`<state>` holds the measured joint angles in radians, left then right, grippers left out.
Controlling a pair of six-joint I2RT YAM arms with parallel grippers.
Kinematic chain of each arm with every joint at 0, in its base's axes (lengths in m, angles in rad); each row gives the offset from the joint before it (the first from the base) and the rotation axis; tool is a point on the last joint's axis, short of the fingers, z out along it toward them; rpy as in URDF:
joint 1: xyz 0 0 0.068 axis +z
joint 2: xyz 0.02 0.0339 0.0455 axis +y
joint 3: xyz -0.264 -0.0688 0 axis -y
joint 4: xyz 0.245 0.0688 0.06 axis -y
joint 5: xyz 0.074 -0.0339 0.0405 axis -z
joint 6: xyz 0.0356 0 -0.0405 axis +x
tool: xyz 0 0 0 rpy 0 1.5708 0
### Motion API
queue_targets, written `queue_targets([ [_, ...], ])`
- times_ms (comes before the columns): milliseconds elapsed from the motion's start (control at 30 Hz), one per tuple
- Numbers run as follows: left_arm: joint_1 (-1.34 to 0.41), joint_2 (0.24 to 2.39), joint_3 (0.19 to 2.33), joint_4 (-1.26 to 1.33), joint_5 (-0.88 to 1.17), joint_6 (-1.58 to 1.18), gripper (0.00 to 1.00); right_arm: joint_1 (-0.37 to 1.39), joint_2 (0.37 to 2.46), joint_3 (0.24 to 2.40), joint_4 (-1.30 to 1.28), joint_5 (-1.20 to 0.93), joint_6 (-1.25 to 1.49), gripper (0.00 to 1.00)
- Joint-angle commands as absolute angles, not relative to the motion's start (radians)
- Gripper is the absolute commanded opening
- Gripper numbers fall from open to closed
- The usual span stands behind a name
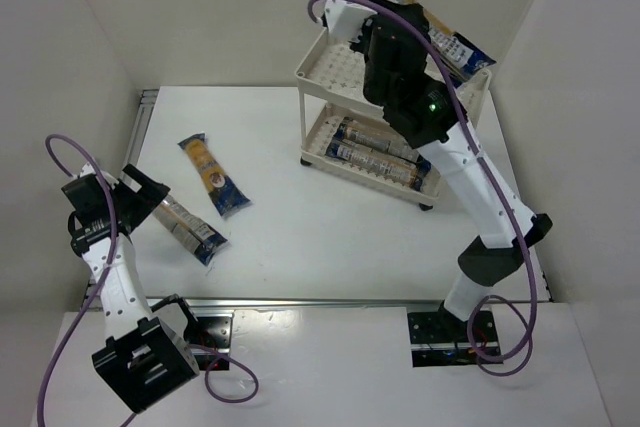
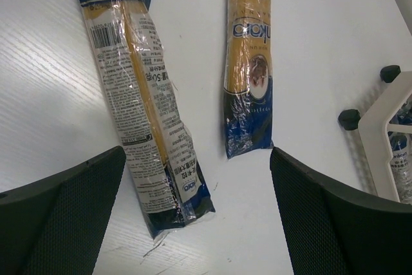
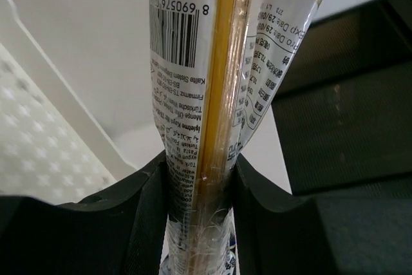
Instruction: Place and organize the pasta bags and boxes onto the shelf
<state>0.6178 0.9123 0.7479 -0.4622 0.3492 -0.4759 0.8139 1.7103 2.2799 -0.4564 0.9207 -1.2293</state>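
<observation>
The right fingers (image 3: 199, 178) are clenched on a pasta packet (image 1: 425, 22) above the shelf (image 1: 320, 72) at the worktop's (image 1: 280, 247) far right corner; the left fingers (image 2: 196, 210) hang spread over two packets (image 2: 141, 94) near the left edge; two more lie in the lower tier (image 1: 375, 147)

I'm seeing glossy, crinkled clear plastic on the pasta packet (image 3: 212, 94) between my right gripper's (image 3: 199, 191) matt black fingers (image 3: 122, 223).
</observation>
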Motion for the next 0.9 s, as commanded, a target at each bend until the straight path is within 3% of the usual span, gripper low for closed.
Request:
queue_targets([
  [0,0.624,0.887,0.744,-0.428,0.373,-0.483,1.0,0.741,1.664,2.165,-0.371,0.76,-1.344,0.0],
  [233,0.624,0.876,0.735,-0.419,0.385,-0.483,1.0,0.589,1.764,2.259,-0.474,0.641,-1.267,0.0],
  [267,0.624,0.876,0.735,-0.419,0.385,-0.483,1.0,0.589,1.764,2.26,-0.474,0.631,-1.267,0.14],
  [333,0.624,0.876,0.735,-0.419,0.385,-0.483,1.0,0.589,1.764,2.26,-0.494,0.621,-1.267,0.22],
  [533,0.624,0.876,0.735,-0.419,0.394,-0.483,1.0,0.569,1.764,2.215,-0.558,0.566,-1.235,0.29],
  [567,0.624,0.876,0.735,-0.419,0.394,-0.483,1.0,0.569,1.764,2.206,-0.574,0.566,-1.235,0.34],
  [600,0.624,0.876,0.735,-0.419,0.394,-0.474,1.0,0.569,1.764,2.206,-0.587,0.566,-1.226,0.49],
  [667,0.615,0.876,0.735,-0.419,0.394,-0.474,1.0,0.56,1.764,2.206,-0.607,0.575,-1.214,0.61],
  [800,0.615,0.876,0.735,-0.419,0.394,-0.474,1.0,0.548,1.752,2.195,-0.623,0.575,-1.204,0.72],
  [833,0.615,0.876,0.735,-0.419,0.394,-0.474,1.0,0.539,1.737,2.195,-0.623,0.575,-1.195,0.88],
  [867,0.615,0.876,0.735,-0.419,0.394,-0.474,1.0,0.538,1.712,2.166,-0.611,0.566,-1.195,0.97],
])
